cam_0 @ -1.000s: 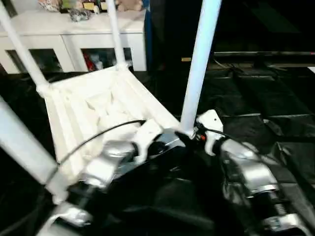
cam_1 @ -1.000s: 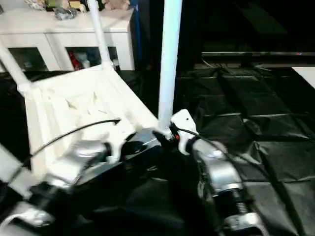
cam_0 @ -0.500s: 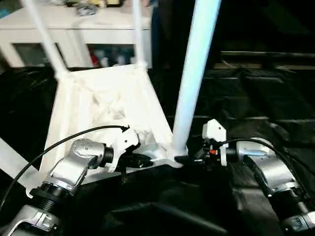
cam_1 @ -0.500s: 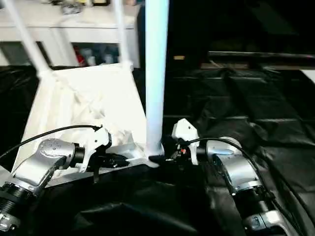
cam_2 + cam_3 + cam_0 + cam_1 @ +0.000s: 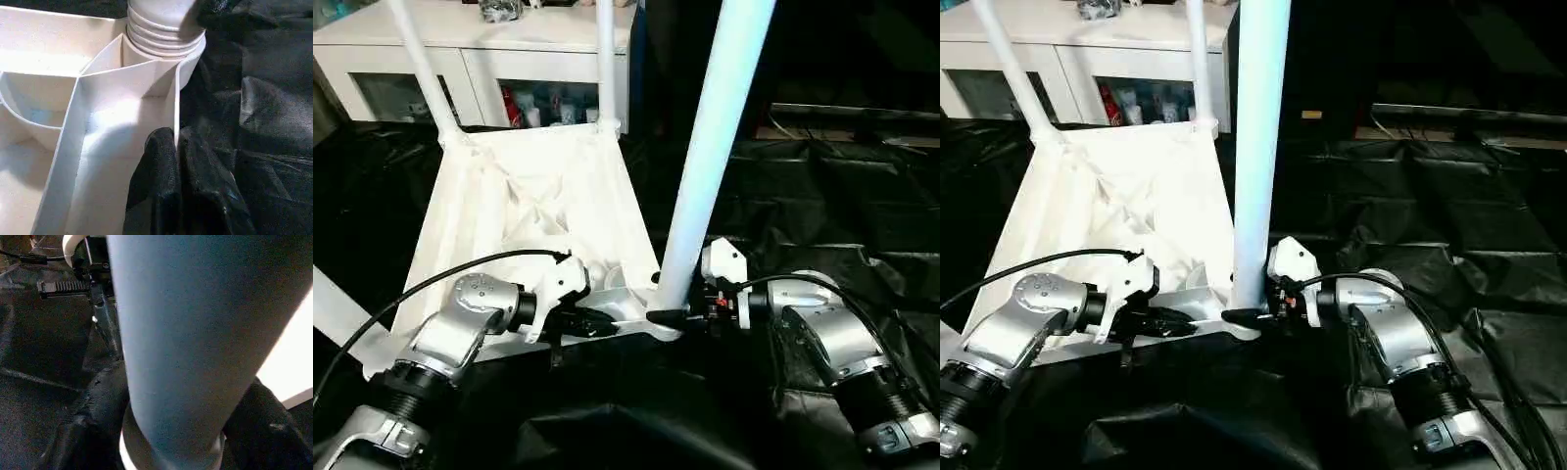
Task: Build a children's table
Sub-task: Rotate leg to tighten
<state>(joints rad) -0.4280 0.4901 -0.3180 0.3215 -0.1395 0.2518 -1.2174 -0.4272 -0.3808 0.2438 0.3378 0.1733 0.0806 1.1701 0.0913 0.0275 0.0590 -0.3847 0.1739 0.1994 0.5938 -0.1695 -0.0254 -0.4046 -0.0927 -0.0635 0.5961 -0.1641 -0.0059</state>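
White children's table (image 5: 524,211) lies upside down on black plastic sheeting (image 5: 822,206), ribbed underside up, tube legs standing in the corner sockets. Near-right leg (image 5: 710,147) rises tall at centre; two far legs (image 5: 605,59) stand near the white cabinet (image 5: 480,59) with glass doors. Left tool (image 5: 173,161) is pinched closed on the thin rim wall of the tabletop, just beside the near-right socket. Right tool (image 5: 671,315) straddles the base of the near-right leg, one black finger (image 5: 93,416) either side; firm grip or just around it, cannot tell.
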